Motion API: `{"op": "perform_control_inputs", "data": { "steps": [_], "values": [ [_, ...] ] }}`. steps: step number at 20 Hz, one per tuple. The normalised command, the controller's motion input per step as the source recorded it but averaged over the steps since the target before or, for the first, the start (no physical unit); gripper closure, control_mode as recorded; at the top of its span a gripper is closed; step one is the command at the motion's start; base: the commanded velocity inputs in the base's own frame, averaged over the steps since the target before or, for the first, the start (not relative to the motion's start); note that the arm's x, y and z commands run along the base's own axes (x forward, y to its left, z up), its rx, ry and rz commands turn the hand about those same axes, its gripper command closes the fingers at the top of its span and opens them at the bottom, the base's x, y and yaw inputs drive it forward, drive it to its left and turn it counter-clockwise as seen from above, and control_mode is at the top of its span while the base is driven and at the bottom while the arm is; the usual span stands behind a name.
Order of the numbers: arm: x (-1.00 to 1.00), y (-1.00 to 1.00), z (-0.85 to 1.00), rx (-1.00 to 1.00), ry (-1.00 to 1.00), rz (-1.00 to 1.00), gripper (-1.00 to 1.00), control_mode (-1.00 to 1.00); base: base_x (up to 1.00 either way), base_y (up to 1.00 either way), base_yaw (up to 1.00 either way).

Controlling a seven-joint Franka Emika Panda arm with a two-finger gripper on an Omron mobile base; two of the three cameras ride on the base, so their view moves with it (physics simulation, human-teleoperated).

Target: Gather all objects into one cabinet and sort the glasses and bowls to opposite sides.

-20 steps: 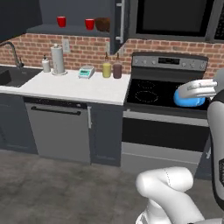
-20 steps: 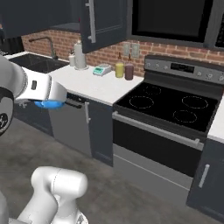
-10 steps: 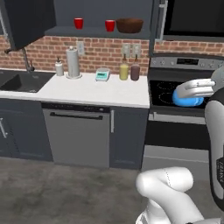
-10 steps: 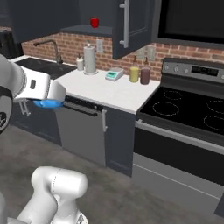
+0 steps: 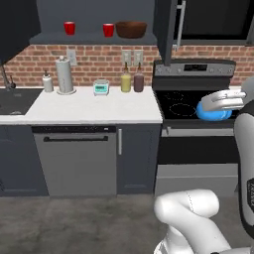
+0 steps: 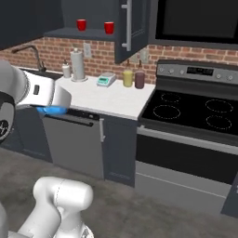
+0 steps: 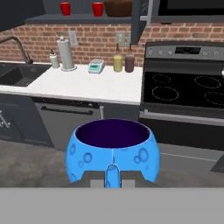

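Fingers (image 7: 112,181) clamped on the blue bowl (image 7: 113,154), carried in the air in front of the stove (image 5: 196,101), dark inside facing up. On the open shelf (image 5: 89,38) sit two red cups (image 5: 70,28) and, at its right end, the brown bowl (image 5: 131,29). The bottles (image 5: 126,81) at the bench's (image 5: 89,109) back edge carry no readable labels.

Counted two red cups (image 5: 69,28) (image 5: 108,30) and one brown bowl (image 5: 131,29) on the far shelf; one blue bowl (image 7: 113,155) nearer. On the counter (image 5: 74,109) stood two bottles (image 5: 126,82) (image 5: 139,81), left of the one stove (image 5: 191,101).
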Motion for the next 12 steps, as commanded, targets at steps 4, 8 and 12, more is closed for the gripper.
{"op": "perform_control_inputs", "data": {
  "steps": [4, 8, 12],
  "values": [
    [0.0, 0.0, 0.0, 0.0, 0.0, 0.0, 1.0, 1.0, 0.34, 0.62, -0.26],
    [0.0, 0.0, 0.0, 0.0, 0.0, 0.0, 1.0, 1.0, 0.35, 0.68, -0.15],
    [0.0, 0.0, 0.0, 0.0, 0.0, 0.0, 1.0, 1.0, 0.39, 0.59, -0.13]
  ]
}}
